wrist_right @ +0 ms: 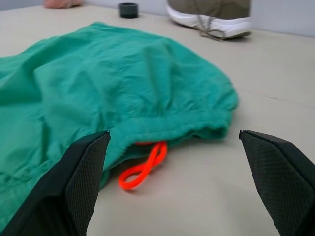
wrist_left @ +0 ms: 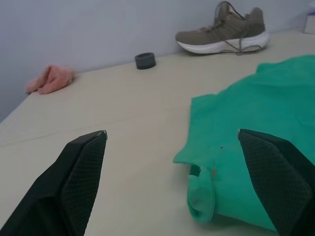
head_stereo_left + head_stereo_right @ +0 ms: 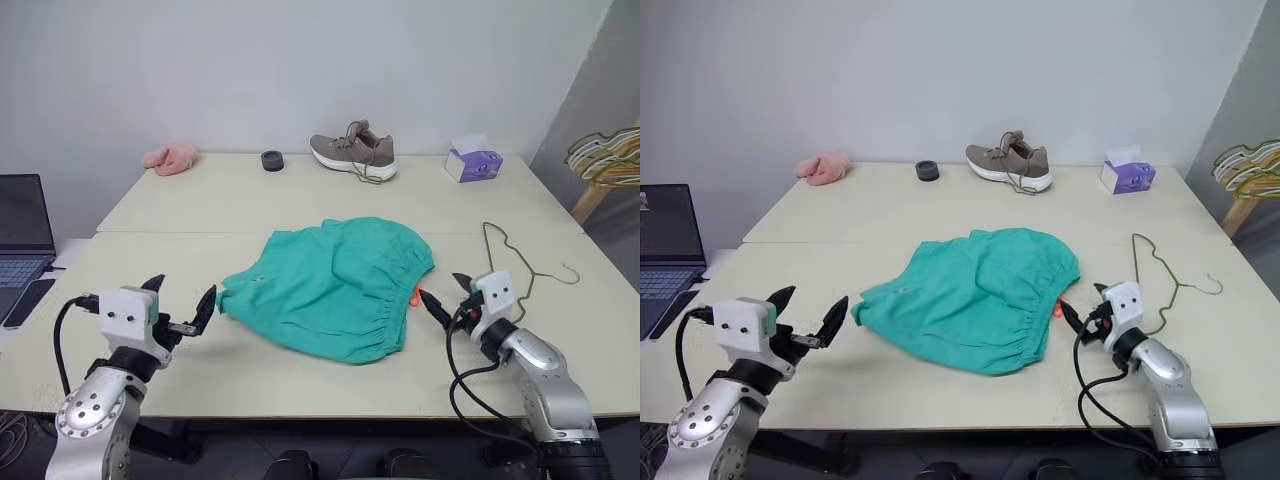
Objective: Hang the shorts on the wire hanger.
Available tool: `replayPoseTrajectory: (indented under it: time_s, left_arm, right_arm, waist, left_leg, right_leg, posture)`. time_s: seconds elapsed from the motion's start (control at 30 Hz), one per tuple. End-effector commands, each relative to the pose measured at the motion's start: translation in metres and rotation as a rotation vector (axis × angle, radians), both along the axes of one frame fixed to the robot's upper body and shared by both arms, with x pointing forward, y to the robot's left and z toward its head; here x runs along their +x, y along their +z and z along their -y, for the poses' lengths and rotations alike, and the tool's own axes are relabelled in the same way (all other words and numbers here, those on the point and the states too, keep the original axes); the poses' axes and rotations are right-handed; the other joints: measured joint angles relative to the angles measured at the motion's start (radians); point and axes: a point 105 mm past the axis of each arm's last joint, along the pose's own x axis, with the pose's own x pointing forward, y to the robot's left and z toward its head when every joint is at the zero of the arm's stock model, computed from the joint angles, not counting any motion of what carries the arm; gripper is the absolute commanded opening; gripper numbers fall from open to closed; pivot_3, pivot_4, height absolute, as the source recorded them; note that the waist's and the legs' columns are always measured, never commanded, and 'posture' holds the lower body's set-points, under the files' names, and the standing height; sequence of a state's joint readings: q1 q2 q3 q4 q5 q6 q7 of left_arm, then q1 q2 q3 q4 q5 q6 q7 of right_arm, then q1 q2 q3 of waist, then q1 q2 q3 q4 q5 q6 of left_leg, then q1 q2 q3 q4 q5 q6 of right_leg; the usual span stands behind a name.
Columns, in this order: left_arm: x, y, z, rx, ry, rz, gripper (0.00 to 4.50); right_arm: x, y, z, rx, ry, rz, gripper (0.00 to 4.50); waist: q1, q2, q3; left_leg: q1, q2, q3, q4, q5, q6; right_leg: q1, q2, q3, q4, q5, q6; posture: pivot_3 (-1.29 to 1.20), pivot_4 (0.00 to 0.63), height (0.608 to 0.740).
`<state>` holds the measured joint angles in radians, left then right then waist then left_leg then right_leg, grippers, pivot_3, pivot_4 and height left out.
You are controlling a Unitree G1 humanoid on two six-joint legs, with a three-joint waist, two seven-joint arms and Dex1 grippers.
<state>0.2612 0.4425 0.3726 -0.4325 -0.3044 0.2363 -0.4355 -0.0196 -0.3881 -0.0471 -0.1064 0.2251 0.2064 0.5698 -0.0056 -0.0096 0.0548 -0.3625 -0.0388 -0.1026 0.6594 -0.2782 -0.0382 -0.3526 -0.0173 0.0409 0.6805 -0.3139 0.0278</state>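
The fingers of the left gripper [image 3: 183, 303] are spread wide and empty, low in the lower left of the head view, with the near fingertip just beside the left corner of the shorts [image 3: 335, 287] but apart from it. The fingers of the right gripper [image 3: 447, 293] are also spread wide and hold nothing; they sit in the lower right of the frame, just beside the gathered waistband edge, where a small orange loop [image 1: 142, 170] pokes out from under the fabric onto the desk [image 3: 250, 380].

The shorts lie crumpled in the middle of the frame, flat on the desk, between the two grippers. In the left wrist view a folded corner of the teal cloth curls up near the gap between the fingers.

The wire hanger [image 3: 525, 262] lies flat on the desk right of centre, behind the right gripper and well apart from the shorts, its hook toward the right edge.

Along the far edge of the desk, in the upper part of the frame, sit a pink fuzzy cloth [image 3: 170, 157], a small dark ring [image 3: 272, 160], a brown shoe [image 3: 354, 153] and a purple tissue box [image 3: 472, 161]. A laptop [image 3: 22, 240] stands at the left edge, and a bunch of hangers [image 3: 605, 155] hangs at the upper right.
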Motion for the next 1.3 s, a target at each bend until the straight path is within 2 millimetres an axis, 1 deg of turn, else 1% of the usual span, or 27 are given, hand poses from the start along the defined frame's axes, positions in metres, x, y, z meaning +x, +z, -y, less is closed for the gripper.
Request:
replayPoseTrajectory:
  time_s: [0.03, 0.17, 0.27, 0.33, 0.4, 0.5, 0.63, 0.8, 0.9, 1.03, 1.1, 1.17, 1.3]
  left_arm:
    - [0.004, 0.01, 0.014, 0.127, -0.157, 0.016, 4.5]
    - [0.014, 0.008, 0.016, 0.288, -0.285, -0.013, 4.5]
    - [0.019, 0.0, 0.018, 0.422, -0.401, -0.056, 4.5]
    - [0.023, -0.003, 0.017, 0.478, -0.452, -0.078, 4.5]
    - [0.026, -0.006, 0.013, 0.529, -0.488, -0.099, 4.5]
    - [0.03, -0.013, 0.009, 0.574, -0.533, -0.138, 4.5]
    - [0.033, -0.029, 0.007, 0.637, -0.601, -0.205, 4.5]
    - [0.034, -0.049, 0.007, 0.727, -0.677, -0.265, 4.5]
    - [0.031, -0.061, 0.001, 0.799, -0.71, -0.304, 3.88]
    - [0.036, -0.064, -0.004, 0.822, -0.703, -0.295, 2.6]
    - [0.039, -0.062, -0.003, 0.801, -0.699, -0.281, 2.01]
    - [0.043, -0.056, 0.001, 0.733, -0.686, -0.257, 1.37]
    - [0.044, -0.045, 0.007, 0.669, -0.697, -0.238, 0.12]
  right_arm:
    - [-0.012, 0.022, -0.022, -0.036, 0.216, 0.059, 4.47]
    - [-0.035, 0.024, -0.034, -0.136, 0.456, 0.017, 4.47]
    - [-0.056, 0.02, -0.035, -0.248, 0.627, -0.022, 4.47]
    - [-0.068, 0.019, -0.035, -0.305, 0.716, -0.048, 4.47]
    - [-0.075, 0.019, -0.034, -0.351, 0.779, -0.057, 4.47]
    - [-0.079, 0.022, -0.034, -0.396, 0.819, -0.043, 4.47]
    - [-0.076, 0.031, -0.036, -0.387, 0.814, -0.029, 4.47]
    - [-0.077, 0.037, -0.038, -0.368, 0.792, -0.016, 4.47]
    - [-0.078, 0.039, -0.038, -0.374, 0.782, -0.006, 4.5]
    - [-0.076, 0.038, -0.041, -0.413, 0.778, 0.015, 4.5]
    - [-0.073, 0.033, -0.042, -0.457, 0.785, 0.029, 4.5]
    - [-0.067, 0.025, -0.045, -0.536, 0.797, 0.052, 4.5]
    - [-0.049, 0.018, -0.061, -0.607, 0.821, 0.105, 4.5]
  waist:
    - [-0.002, 0.001, 0.0]
    - [-0.003, 0.001, 0.001]
    - [-0.004, 0.002, 0.001]
    - [-0.009, 0.002, 0.001]
    - [-0.017, 0.002, 0.001]
    - [-0.027, 0.002, 0.002]
    - [-0.042, 0.002, 0.002]
    - [-0.055, 0.001, 0.002]
    - [-0.061, 0.001, 0.002]
    - [-0.069, 0.002, 0.001]
    - [-0.077, 0.002, 0.001]
    - [-0.084, 0.002, 0.001]
    - [-0.105, 0.001, 0.001]
  left_leg:
    - [0.0, 0.0, 0.0, 0.0, 0.0, 0.0]
    - [0.0, 0.0, 0.0, 0.0, 0.0, 0.0]
    - [0.0, 0.0, 0.0, 0.0, 0.0, 0.0]
    - [0.0, 0.0, 0.0, 0.0, 0.0, 0.0]
    - [0.0, 0.001, 0.0, 0.0, -0.001, 0.001]
    - [-0.001, 0.001, 0.0, 0.0, -0.001, 0.001]
    - [0.0, 0.001, 0.001, 0.0, -0.001, 0.001]
    - [-0.001, 0.001, 0.001, 0.0, -0.001, 0.001]
    - [-0.001, 0.001, 0.001, 0.0, -0.001, 0.001]
    - [0.0, 0.001, 0.0, 0.0, -0.001, 0.002]
    - [0.0, 0.001, 0.0, 0.0, -0.001, 0.002]
    - [0.0, 0.001, 0.0, 0.0, -0.001, 0.002]
    - [0.0, 0.001, 0.001, 0.001, -0.001, 0.002]
  right_leg:
    - [0.0, 0.0, 0.0, 0.0, 0.0, 0.0]
    - [0.0, 0.0, -0.001, 0.0, 0.0, 0.0]
    - [-0.001, 0.0, -0.001, -0.001, -0.001, 0.0]
    - [-0.001, 0.0, -0.001, -0.001, -0.001, 0.0]
    - [0.0, -0.001, -0.001, -0.001, -0.001, 0.0]
    - [0.0, -0.001, -0.002, -0.001, -0.001, 0.0]
    - [0.0, -0.001, -0.001, -0.001, -0.001, 0.0]
    - [-0.001, -0.001, -0.001, -0.001, -0.001, 0.0]
    - [-0.001, -0.001, -0.001, -0.001, -0.001, 0.0]
    - [-0.001, -0.001, -0.002, -0.001, -0.001, 0.001]
    - [-0.001, -0.001, -0.002, 0.0, -0.001, 0.001]
    - [-0.001, -0.001, -0.002, 0.0, -0.001, 0.001]
    - [-0.001, -0.001, -0.002, 0.0, 0.0, 0.002]
  posture:
    - [-0.04, 0.0, 0.74]
    - [-0.06, 0.0, 0.74]
    - [-0.08, 0.0, 0.74]
    - [-0.1, 0.0, 0.74]
    - [-0.11, 0.0, 0.74]
    - [-0.13, 0.0, 0.74]
    - [-0.15, 0.0, 0.74]
    - [-0.18, 0.0, 0.74]
    - [-0.19, 0.0, 0.74]
    - [-0.2, 0.0, 0.74]
    - [-0.2, 0.0, 0.74]
    - [-0.21, 0.0, 0.74]
    - [-0.21, 0.0, 0.74]
